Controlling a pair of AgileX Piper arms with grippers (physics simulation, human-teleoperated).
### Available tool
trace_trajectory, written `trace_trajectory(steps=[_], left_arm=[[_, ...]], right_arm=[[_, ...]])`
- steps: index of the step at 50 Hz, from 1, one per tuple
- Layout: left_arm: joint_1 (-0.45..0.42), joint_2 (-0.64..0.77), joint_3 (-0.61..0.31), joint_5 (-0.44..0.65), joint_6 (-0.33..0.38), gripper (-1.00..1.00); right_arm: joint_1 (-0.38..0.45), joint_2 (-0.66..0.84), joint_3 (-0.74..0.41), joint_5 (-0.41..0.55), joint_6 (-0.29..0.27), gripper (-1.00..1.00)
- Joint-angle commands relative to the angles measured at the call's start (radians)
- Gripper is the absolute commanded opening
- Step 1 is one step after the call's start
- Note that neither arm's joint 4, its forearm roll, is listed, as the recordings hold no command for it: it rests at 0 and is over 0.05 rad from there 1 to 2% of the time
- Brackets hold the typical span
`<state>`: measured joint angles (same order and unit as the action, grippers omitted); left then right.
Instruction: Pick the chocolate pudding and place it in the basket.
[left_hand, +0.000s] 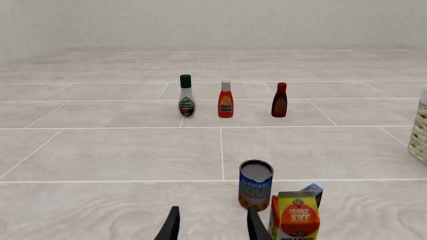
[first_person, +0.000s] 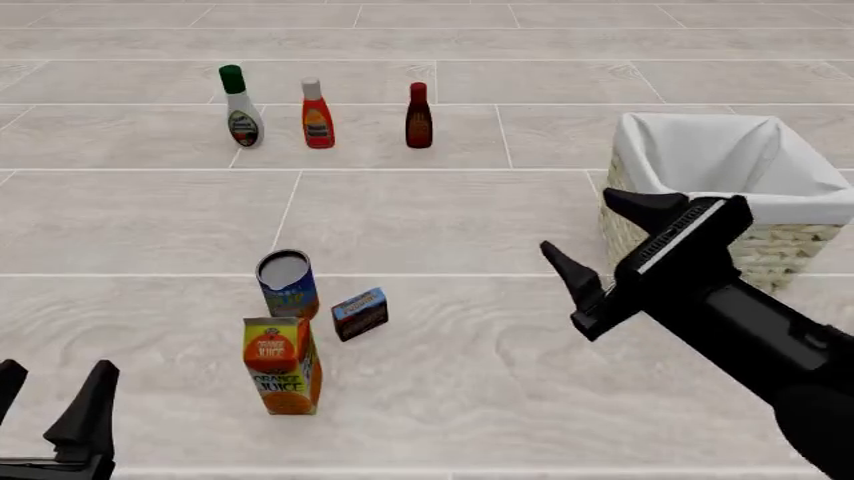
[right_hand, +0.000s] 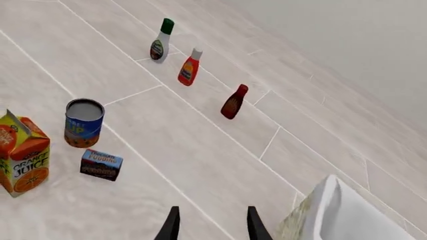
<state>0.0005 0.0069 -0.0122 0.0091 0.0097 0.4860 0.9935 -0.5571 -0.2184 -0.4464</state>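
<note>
- Lying on its side on the bench (first_person: 534, 230), the chocolate pudding (first_person: 360, 313) sits just to the right of the blue can (first_person: 287, 284) and behind-right of the orange juice carton (first_person: 282, 364); in the front view it appears close to both, and whether it touches either cannot be told there.
- In the right wrist view the chocolate pudding (right_hand: 101, 164) shows a gap to the blue can (right_hand: 83, 123) and to the orange juice carton (right_hand: 23, 152).
- The right claw (first_person: 611, 250) is raised above the bench with its fingers spread apart and nothing between them; the pudding lies well to its left and slightly farther from the camera, on the surface below it.
- The basket (first_person: 787, 245), cream wicker with white cloth folded over its rim, stands at the right side of the bench, just behind and to the right of the right claw.
- The left claw (first_person: 51, 410) is low at the near left corner, its fingers apart and holding nothing; the pudding lies ahead of it and to its right, beyond the juice carton.
- In the left wrist view only a blue corner of the chocolate pudding (left_hand: 312, 190) peeks out behind the orange juice carton (left_hand: 295, 217).
- Three bottles stand in a row at the far side: a white one with a green cap (first_person: 242, 108), a red one with a white cap (first_person: 316, 115) and a dark brown one (first_person: 419, 116).
</note>
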Motion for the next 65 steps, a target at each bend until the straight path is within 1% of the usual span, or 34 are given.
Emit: trace_trajectory(steps=[1, 4, 22, 31, 33, 34, 41, 45, 46, 47, 48, 49, 51, 56, 59, 61, 63, 65], left_arm=[[0.0, -0.001, 0.003, -0.003, -0.001, 1.0], [0.0, -0.001, 0.003, -0.003, -0.002, 1.0], [0.001, -0.001, 0.003, -0.003, -0.002, 1.0], [0.0, -0.001, 0.003, -0.003, -0.001, 1.0], [0.0, -0.001, 0.003, -0.003, -0.001, 1.0], [0.0, -0.001, 0.003, -0.003, -0.001, 1.0], [0.001, -0.001, 0.003, -0.003, -0.001, 1.0], [0.001, -0.001, 0.003, -0.003, -0.002, 1.0], [0.0, -0.001, 0.003, -0.003, -0.001, 1.0], [0.0, -0.001, 0.003, -0.003, -0.001, 1.0], [0.001, -0.001, 0.003, -0.003, -0.001, 1.0], [0.0, -0.001, 0.003, -0.003, -0.002, 1.0], [0.001, -0.001, 0.003, -0.003, -0.001, 1.0], [0.0, -0.001, 0.003, -0.003, -0.001, 1.0], [0.0, -0.001, 0.003, -0.003, -0.001, 1.0], [0.0, -0.001, 0.003, -0.003, -0.001, 1.0], [0.0, -0.001, 0.003, -0.003, -0.001, 1.0], [0.0, -0.001, 0.003, -0.003, -0.002, 1.0]], right_arm=[[0.041, 0.122, -0.101, 0.032, -0.047, 1.0], [0.049, 0.15, -0.129, 0.049, -0.046, 1.0], [0.1, 0.324, -0.285, 0.105, -0.114, 1.0], [0.136, 0.407, -0.365, 0.172, -0.188, 1.0], [0.142, 0.416, -0.379, 0.186, -0.193, 1.0], [0.145, 0.427, -0.386, 0.195, -0.207, 1.0], [0.153, 0.468, -0.43, 0.229, -0.229, 1.0], [0.172, 0.508, -0.428, 0.249, -0.274, 1.0], [0.172, 0.519, -0.425, 0.252, -0.294, 1.0], [0.171, 0.531, -0.405, 0.239, -0.341, 1.0], [0.168, 0.536, -0.411, 0.242, -0.343, 1.0], [0.175, 0.536, -0.434, 0.26, -0.322, 1.0], [0.174, 0.546, -0.441, 0.265, -0.338, 1.0], [0.19, 0.564, -0.47, 0.294, -0.354, 1.0], [0.208, 0.588, -0.477, 0.31, -0.379, 1.0], [0.206, 0.596, -0.486, 0.314, -0.381, 1.0], [0.212, 0.609, -0.499, 0.324, -0.401, 1.0], [0.222, 0.613, -0.519, 0.341, -0.402, 1.0]])
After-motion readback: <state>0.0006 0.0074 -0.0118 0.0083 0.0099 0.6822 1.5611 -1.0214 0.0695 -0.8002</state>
